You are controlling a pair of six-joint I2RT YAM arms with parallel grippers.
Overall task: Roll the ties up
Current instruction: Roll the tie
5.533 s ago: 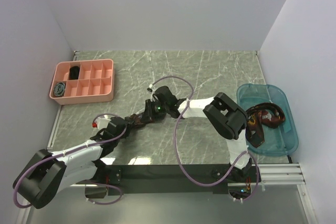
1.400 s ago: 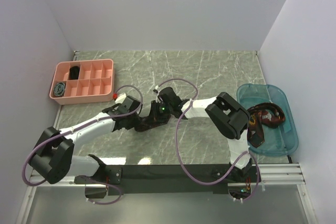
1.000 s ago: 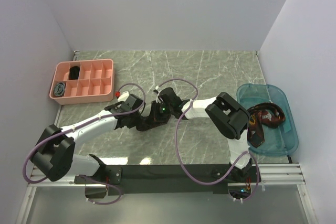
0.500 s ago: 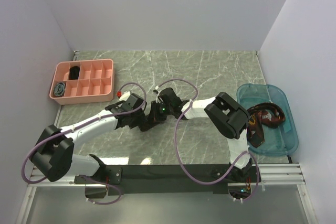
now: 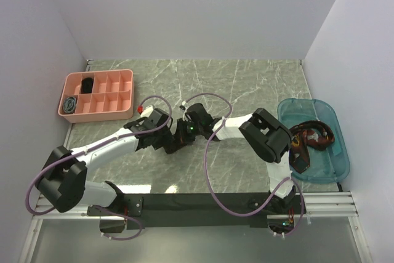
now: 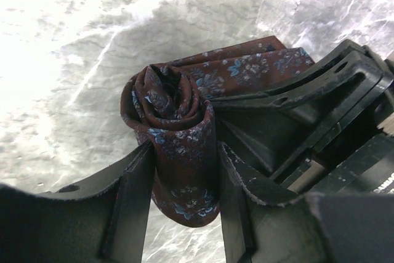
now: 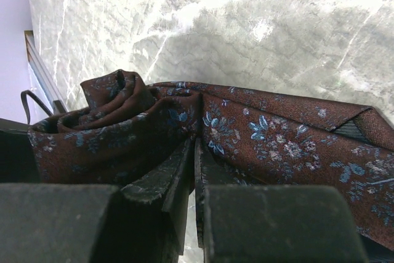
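A dark maroon tie with small blue flowers is wound into a coil [image 6: 169, 109] on the marble table, its flat tail [image 7: 283, 143] running off to the right. My left gripper [image 6: 184, 198] is part open around the coil, one finger on each side. My right gripper [image 7: 196, 173] is shut, pinching the tie fabric where the tail leaves the coil [image 7: 111, 121]. From above, the left gripper [image 5: 164, 143] and right gripper [image 5: 179, 134] meet mid-table and hide most of the tie. More ties [image 5: 311, 138] lie tangled in the blue bin.
The blue bin [image 5: 308, 104] sits at the table's right edge. A pink divided tray [image 5: 117, 113] stands at the back left, holding a black coil [image 5: 88, 83] and a grey-blue coil [image 5: 71, 103]. Purple cables loop over both arms.
The left arm has moved a little closer to the right gripper and now has its fingers around the coil. Over the last second both grippers have barely shifted.
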